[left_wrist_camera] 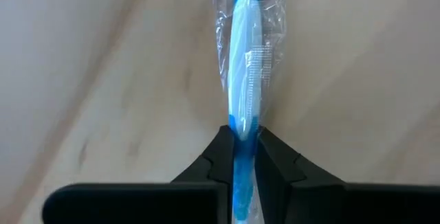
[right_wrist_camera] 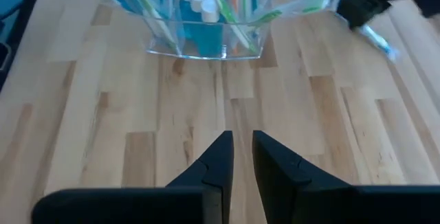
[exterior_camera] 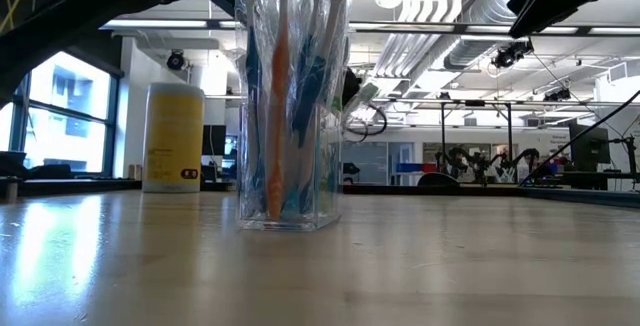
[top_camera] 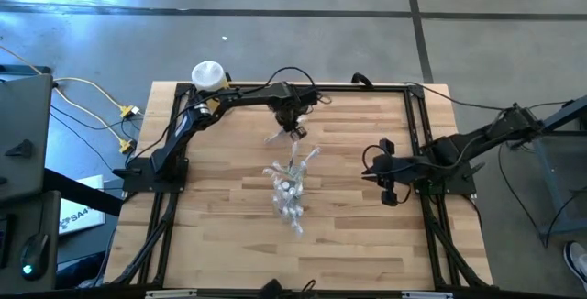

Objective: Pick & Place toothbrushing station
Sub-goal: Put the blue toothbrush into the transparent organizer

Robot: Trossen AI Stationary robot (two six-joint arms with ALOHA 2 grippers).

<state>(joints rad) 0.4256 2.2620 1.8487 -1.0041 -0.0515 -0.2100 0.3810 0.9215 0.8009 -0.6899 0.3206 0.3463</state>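
The clear plastic cup point(top_camera: 289, 192) stands upright on its base mid-table, holding several wrapped toothbrushes point(exterior_camera: 285, 86) and teal white-capped tubes point(right_wrist_camera: 199, 18). Just beyond it, toward the far edge, my left gripper point(top_camera: 293, 131) points down, shut on a blue-and-white toothbrush point(left_wrist_camera: 245, 66) in a clear wrapper. My right gripper point(top_camera: 385, 187) hangs over the table to the right of the cup. Its fingers point(right_wrist_camera: 240, 148) are slightly open, with nothing between them. My left gripper pinches the wrapped toothbrush between its two fingers at the blue part of the handle point(left_wrist_camera: 242, 129), one finger on each long side. The fingers come from above, pointing down. The brush lies level close over the wood; whether it rests on the table I cannot tell.
A larger yellow bottle with a white cap point(top_camera: 208, 74) stands at the table's far left corner, behind the left arm. The black frame rail point(top_camera: 417, 134) runs along the table's sides. Bare wood point(top_camera: 238, 244) lies between the cup and the near edge.
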